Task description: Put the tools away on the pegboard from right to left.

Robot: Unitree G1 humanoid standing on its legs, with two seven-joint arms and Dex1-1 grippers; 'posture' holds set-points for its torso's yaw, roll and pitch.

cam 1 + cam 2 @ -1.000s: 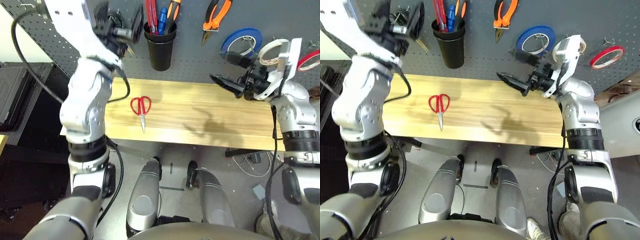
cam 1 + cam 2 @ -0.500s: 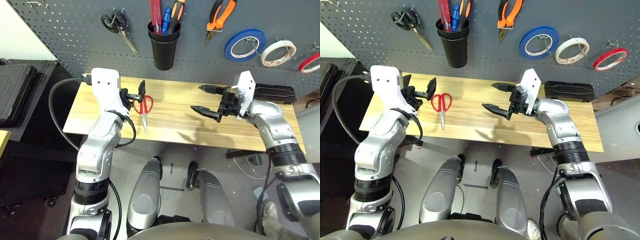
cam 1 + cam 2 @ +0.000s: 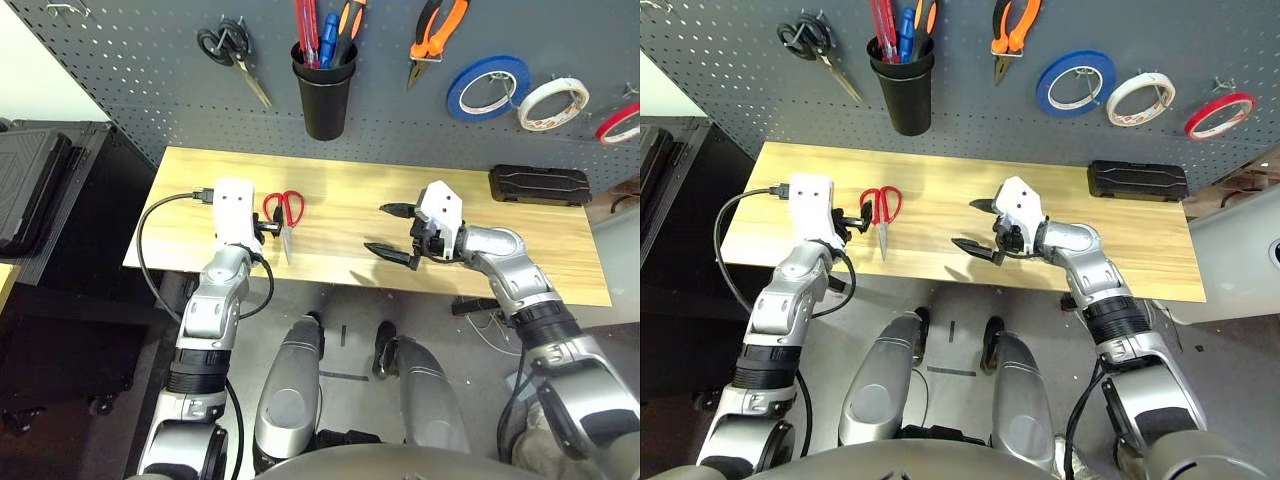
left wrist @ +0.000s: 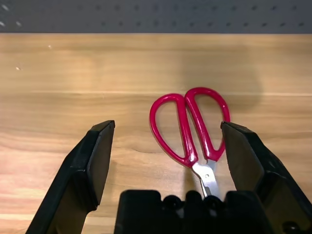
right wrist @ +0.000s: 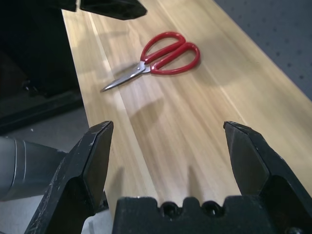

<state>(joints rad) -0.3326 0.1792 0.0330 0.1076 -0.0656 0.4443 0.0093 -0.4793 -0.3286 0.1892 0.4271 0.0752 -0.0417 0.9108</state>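
A dark grey pegboard (image 3: 150, 70) rises behind a light wooden table (image 3: 340, 265). Near the table's left front edge, the left gripper (image 3: 275, 228) hangs low with jaws wide apart, empty, the red-handled scissors (image 3: 284, 216) lying flat just ahead of it. Bare wood stretches between them and the right gripper (image 3: 392, 230), also spread wide and empty, near the front edge. Cream tape roll (image 3: 552, 101) and pliers (image 3: 436, 35) hang on the board.

Three tape rolls (image 3: 487, 86), two scissors (image 3: 284, 214).
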